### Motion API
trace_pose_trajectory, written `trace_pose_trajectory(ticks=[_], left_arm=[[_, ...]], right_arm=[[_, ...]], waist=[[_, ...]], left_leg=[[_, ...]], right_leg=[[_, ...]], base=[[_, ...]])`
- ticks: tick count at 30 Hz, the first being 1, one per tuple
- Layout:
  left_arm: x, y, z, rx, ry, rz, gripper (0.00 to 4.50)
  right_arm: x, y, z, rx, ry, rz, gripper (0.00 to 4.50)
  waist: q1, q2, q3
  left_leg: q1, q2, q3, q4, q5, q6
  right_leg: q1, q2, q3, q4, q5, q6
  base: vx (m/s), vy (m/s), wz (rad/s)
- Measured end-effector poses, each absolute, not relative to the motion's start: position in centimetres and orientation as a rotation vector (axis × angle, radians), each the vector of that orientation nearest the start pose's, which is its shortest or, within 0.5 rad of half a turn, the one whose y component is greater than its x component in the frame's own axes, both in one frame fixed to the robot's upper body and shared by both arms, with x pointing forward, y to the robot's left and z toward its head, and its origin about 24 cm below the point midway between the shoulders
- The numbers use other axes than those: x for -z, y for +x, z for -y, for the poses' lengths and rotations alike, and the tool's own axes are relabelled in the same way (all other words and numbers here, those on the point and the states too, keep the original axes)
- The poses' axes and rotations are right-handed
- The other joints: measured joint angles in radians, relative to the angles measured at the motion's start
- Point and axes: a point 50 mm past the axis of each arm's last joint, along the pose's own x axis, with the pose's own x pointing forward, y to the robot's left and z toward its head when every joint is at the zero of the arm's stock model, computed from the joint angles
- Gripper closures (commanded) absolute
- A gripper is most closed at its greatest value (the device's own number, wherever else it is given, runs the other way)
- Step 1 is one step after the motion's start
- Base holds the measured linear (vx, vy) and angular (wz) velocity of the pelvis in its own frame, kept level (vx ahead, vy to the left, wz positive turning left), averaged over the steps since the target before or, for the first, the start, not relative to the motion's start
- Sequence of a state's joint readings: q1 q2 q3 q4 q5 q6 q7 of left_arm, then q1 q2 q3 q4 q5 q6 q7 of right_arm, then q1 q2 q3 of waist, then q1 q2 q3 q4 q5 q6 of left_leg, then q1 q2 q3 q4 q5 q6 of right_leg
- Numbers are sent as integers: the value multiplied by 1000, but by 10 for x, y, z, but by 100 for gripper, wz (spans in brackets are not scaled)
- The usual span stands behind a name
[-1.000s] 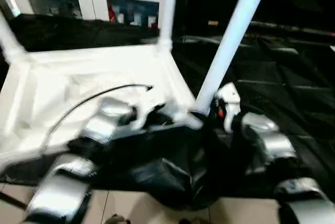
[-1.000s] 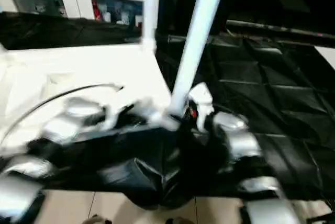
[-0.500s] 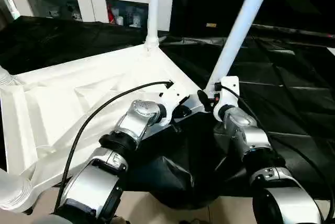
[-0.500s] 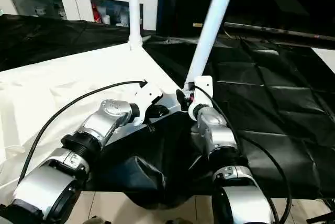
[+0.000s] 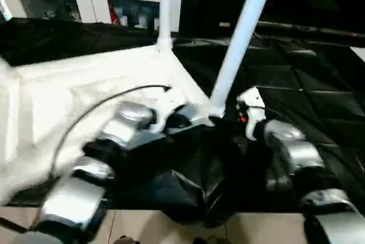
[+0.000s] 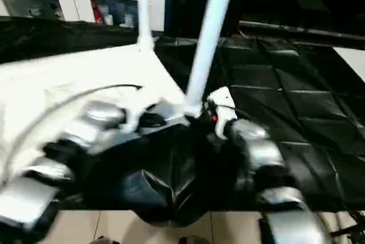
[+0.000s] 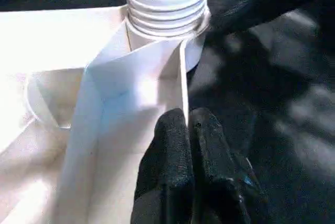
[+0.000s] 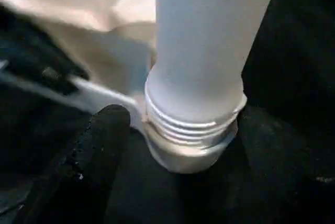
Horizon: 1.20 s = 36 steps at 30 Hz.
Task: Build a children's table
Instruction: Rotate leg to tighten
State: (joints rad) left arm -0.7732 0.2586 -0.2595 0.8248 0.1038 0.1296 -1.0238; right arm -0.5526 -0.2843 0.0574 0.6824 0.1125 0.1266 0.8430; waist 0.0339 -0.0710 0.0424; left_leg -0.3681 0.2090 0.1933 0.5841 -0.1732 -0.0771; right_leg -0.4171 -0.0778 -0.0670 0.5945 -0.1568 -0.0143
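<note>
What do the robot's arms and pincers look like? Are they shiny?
Yes! Both forearms are shiny silver, built from rounded segments with black rings at the joints. A thin black cable loops over the left arm. The right arm ends in a white block with a small red spot. The left pincer has two chunky black fingers with a matte, slightly rough look, and the right pincer's finger is black too.

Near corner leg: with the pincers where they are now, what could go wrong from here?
1. The near leg shows bare threads above its corner socket, so it looks not fully screwed in; it leans and could wobble or pop out.
2. The left pincer is shut on the tabletop rim right beside that socket; a tug could twist the joint.
3. One right pincer finger stands beside the threads and may snag them.
</note>
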Motion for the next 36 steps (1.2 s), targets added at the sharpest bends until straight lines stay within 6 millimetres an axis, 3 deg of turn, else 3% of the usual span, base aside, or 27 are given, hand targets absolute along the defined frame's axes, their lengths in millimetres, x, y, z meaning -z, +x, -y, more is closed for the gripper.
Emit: trace_pose_trajectory(ticks=[3,12,18,25,33,36], left_arm=[[-62,344,-122,1204,425,-476,450],[-61,334,-126,1302,408,-498,450],[-61,330,-128,1319,400,-502,450],[-60,331,-128,1310,395,-505,450],[-55,342,-112,1140,364,-479,450],[-51,350,-87,1012,332,-477,450]], right_arm=[[-43,329,157,-922,-98,-343,92],[-47,326,150,-1010,-104,-328,92],[-46,325,146,-1034,-97,-330,151],[-45,325,145,-1026,-93,-332,176],[-32,334,130,-716,33,-318,181],[-29,347,118,-449,107,-326,181]], waist=[[-1,0,0],[12,0,0],[14,0,0],[14,0,0],[5,-2,-1],[0,-3,-1]], left_leg=[[-1,0,1,0,-1,1],[0,0,2,-1,-1,1],[0,0,2,-1,-1,1],[1,0,2,-1,-1,1],[4,-1,1,2,-1,0],[4,-2,1,4,-1,1]], right_leg=[[0,0,1,-2,0,-1],[0,-1,1,-1,-2,-2],[0,-1,1,0,-2,-2],[0,-1,1,0,-2,-1],[4,-1,2,0,-3,1],[5,-2,1,-3,-4,2]], base=[[0,0,0],[0,0,0],[0,0,0],[0,0,0],[0,0,0],[0,0,0]])
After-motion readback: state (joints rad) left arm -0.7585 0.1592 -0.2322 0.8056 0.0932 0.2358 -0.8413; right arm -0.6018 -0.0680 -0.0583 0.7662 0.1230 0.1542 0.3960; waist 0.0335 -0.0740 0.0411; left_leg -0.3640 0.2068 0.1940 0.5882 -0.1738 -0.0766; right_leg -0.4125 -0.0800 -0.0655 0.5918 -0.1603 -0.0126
